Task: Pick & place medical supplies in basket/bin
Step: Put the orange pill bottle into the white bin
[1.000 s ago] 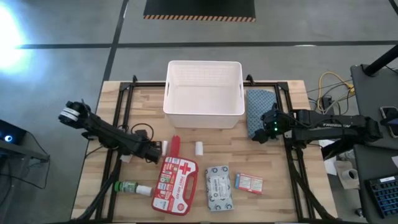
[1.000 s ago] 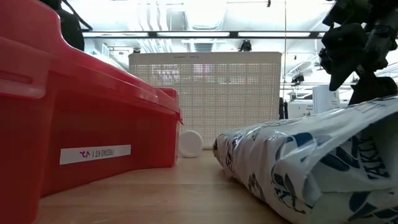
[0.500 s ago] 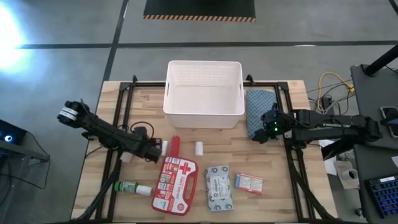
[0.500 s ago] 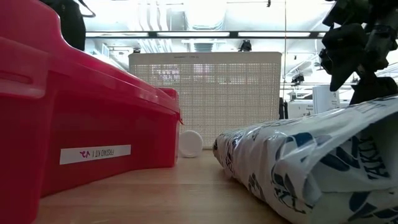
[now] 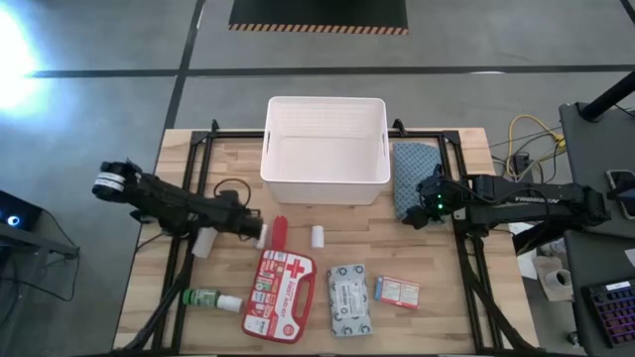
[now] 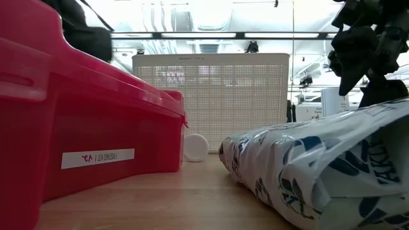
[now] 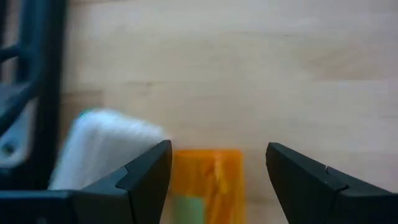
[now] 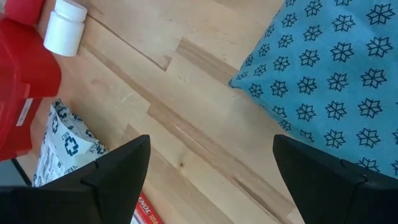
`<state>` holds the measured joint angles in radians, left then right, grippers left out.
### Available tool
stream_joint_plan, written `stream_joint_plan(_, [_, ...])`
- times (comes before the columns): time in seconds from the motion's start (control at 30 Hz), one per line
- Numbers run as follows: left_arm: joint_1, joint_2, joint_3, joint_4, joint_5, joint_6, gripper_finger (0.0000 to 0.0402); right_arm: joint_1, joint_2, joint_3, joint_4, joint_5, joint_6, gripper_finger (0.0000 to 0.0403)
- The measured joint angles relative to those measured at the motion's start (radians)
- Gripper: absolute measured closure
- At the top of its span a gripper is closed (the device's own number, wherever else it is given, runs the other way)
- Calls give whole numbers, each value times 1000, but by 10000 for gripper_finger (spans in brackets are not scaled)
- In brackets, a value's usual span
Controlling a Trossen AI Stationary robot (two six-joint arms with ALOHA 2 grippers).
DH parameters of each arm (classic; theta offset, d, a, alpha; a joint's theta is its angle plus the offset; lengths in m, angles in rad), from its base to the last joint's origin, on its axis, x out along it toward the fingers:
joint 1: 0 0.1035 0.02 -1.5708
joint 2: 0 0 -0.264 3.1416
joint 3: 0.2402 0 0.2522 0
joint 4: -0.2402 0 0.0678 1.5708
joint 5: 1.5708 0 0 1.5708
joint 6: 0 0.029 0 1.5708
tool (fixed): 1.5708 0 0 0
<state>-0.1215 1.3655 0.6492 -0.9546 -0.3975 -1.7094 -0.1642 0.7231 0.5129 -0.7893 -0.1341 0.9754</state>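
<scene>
High view: white tub [image 5: 325, 149] sitting empty, all supplies lying on desk [image 5: 437, 297]; left gripper [image 7: 214, 163] hovering, fingers open, over orange piece [image 7: 208, 180]; right gripper [image 8: 211, 155] waiting, fingers open.

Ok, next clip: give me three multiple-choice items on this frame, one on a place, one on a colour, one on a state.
1. Where is the blue cloth?
A. inside the tub
B. beside the tub, under the right gripper
C. on the red case

2. What colour lies between the left gripper's fingers?
A. orange
B. purple
C. black

3. The white tub holds:
A. the wipes pack
B. the green bottle
C. nothing visible

Answers: 1 B, the high view shows the right gripper over the cloth. 2 A, an orange piece shows between open fingers. 3 C, only bare tub floor shows.
</scene>
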Motion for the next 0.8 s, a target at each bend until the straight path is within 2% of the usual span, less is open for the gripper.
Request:
stream_joint_plan(0.07, [53,0,-4,45,24,72,162,0,0,0,0,0,2,74])
stream_joint_plan(0.2, [110,-2,-5,32,54,142,162,0,-1,0,-15,0,9,74])
stream_joint_plan(0.4, [111,-2,-8,19,172,218,162,0,-1,-1,-28,4,12,74])
stream_joint_plan(0.57, [102,-3,-5,19,220,267,162,0,-1,-1,-28,6,12,74])
stream_joint_plan(0.8, [100,-4,11,20,308,418,162,0,-1,-1,-28,14,19,74])
